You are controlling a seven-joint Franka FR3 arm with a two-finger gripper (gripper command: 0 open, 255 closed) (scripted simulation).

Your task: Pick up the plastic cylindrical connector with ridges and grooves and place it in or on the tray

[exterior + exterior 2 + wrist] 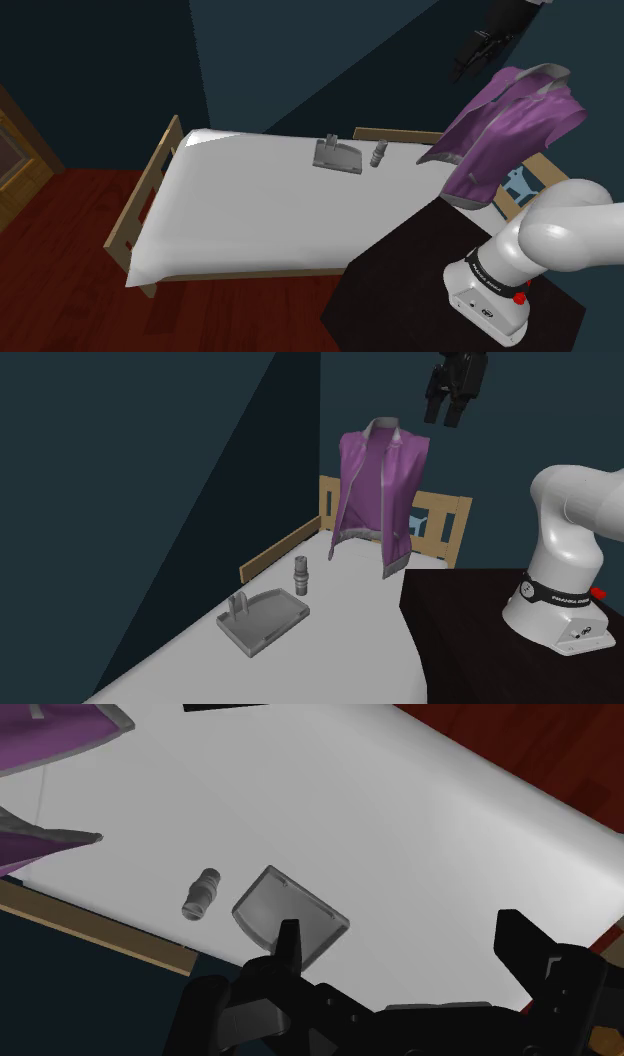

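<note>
A small grey ridged cylindrical connector (378, 155) stands upright on the white bed, just beside a shallow grey tray (338, 160) with a raised handle at one end. In the second exterior view the connector (299, 576) stands behind the tray (268, 622). My black gripper (464, 66) hangs high in the air, far above both, near a purple vest. From the second exterior view the gripper (441, 420) is above the vest. In the wrist view the gripper (405, 944) is open and empty, with the connector (200, 892) and tray (290, 916) far below.
A purple vest stands at the bed's head end, close under my hand. The bed (250, 210) has wooden end boards (150, 190). My dark stand (400, 285) adjoins the bed. Red wooden floor (60, 230) lies beyond.
</note>
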